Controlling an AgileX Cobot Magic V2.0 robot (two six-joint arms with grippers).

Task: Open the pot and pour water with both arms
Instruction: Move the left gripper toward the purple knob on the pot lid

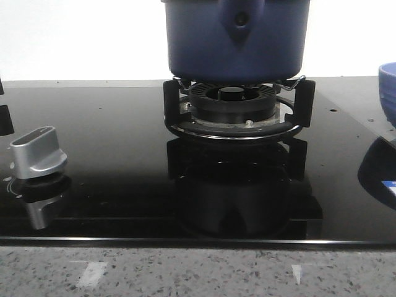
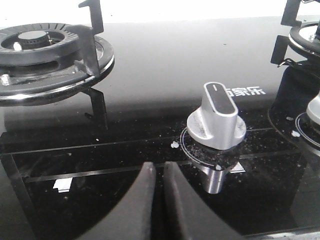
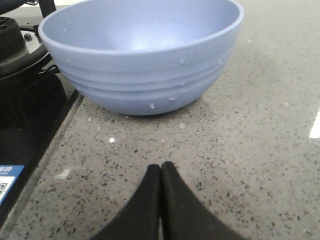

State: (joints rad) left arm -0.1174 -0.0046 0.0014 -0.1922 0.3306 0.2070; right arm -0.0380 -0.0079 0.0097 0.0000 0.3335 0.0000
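- Navy-blue pot (image 1: 235,40) sits on the black burner grate (image 1: 238,102) at the far centre of the glossy glass hob (image 1: 124,185); only its lower body shows in the front view, so whether a lid is on cannot be told.
- Pointed handle bracket with a dark round rivet (image 1: 240,20) faces the camera on the pot's near wall.
- Handling, as a judgement: rigid metal, thick-looking walls, likely heavy and heavier still if it holds water; smooth enamel-like skin would be slippery, so take it by the handles rather than the wall, one arm each side, and keep it level until over the bowl.
- Light blue bowl (image 3: 140,55) stands on the speckled stone desk (image 3: 240,150) just right of the hob edge; droplets show on its outer wall. Ceramic-looking, so fragile if knocked.
- Silver control knob (image 2: 216,120) stands on the hob at near left, with white crumbs around its base.
- Left pincer (image 2: 158,172): tips nearly together, a thin gap only, holding nothing, low over the glass beside the knob and not touching it.
- Right pincer (image 3: 160,172): tips pressed together, empty, over the desk on the near side of the bowl, apart from it.
- Neither arm is at the pot; task looks unstarted.
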